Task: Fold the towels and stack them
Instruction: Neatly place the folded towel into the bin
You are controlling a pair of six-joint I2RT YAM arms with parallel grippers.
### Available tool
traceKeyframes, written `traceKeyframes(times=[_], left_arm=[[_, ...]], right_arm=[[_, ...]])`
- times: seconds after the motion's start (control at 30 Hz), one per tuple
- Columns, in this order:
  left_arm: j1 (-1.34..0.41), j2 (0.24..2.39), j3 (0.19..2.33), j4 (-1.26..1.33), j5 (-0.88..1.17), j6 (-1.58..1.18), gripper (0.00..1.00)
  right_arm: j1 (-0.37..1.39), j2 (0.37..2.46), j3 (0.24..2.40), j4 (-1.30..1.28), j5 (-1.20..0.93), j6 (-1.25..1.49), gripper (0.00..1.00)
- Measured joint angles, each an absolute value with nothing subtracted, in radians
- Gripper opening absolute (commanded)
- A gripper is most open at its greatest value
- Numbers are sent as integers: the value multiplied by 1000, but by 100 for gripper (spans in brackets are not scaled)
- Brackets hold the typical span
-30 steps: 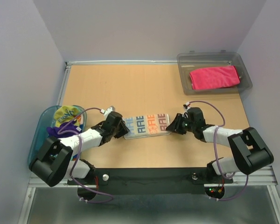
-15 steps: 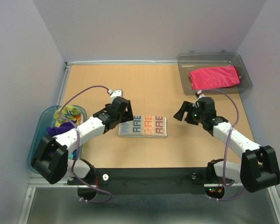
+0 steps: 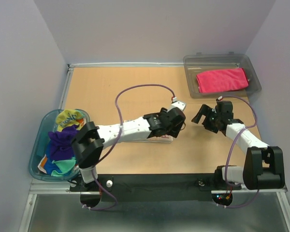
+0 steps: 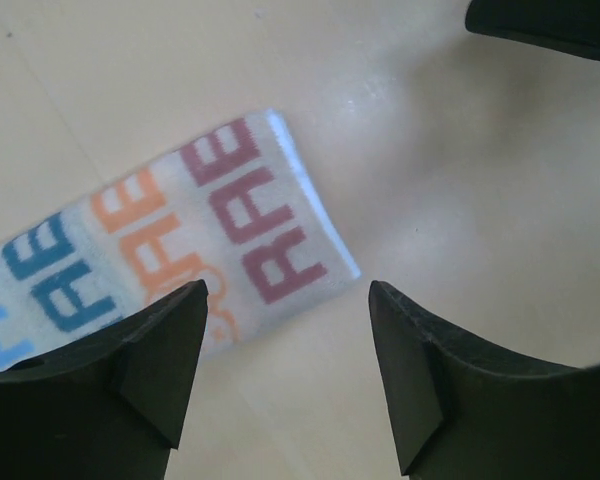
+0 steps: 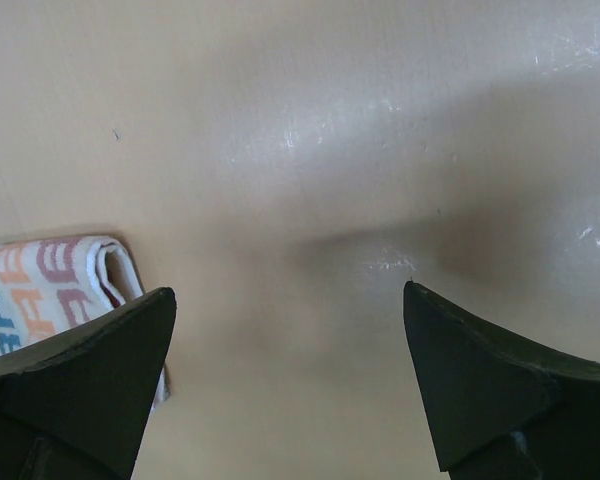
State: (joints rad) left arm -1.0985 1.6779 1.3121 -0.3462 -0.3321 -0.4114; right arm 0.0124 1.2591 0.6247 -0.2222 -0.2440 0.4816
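A folded striped towel point(image 4: 180, 250) with big blue, orange and pink letters lies flat on the table. Its folded end also shows in the right wrist view, striped towel point(image 5: 50, 280). From above my left arm covers most of it. My left gripper point(image 3: 177, 123) hangs open over the towel's right end, left gripper point(image 4: 287, 288) empty. A short way to its right, my right gripper point(image 3: 203, 116) stands wide open, right gripper point(image 5: 289, 290) holding nothing. A folded pink towel point(image 3: 221, 79) lies in the clear bin point(image 3: 222, 60). Yellow point(image 3: 67, 118), purple point(image 3: 62, 141) and teal point(image 3: 64, 166) towels are heaped in the tub.
The blue-rimmed tub point(image 3: 37, 145) sits at the table's left edge, beside the left arm's base. The clear grey bin stands at the back right corner. A purple cable point(image 3: 135, 90) loops above the left arm.
Both grippers opened and let go of the striped towel, which still lies folded. The left arm swung right across it. The right gripper drew back to the right.
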Motion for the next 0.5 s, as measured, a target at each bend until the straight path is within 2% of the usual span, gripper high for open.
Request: traceKeyframes(times=[0.2, 0.5], left_arm=[[-1151, 1891, 1483, -467, -324, -302, 70], [-1196, 1957, 1487, -501, -306, -70, 71]], right_arm=[[12, 1258, 624, -224, -259, 474, 100], [12, 1245, 615, -223, -273, 467, 100]])
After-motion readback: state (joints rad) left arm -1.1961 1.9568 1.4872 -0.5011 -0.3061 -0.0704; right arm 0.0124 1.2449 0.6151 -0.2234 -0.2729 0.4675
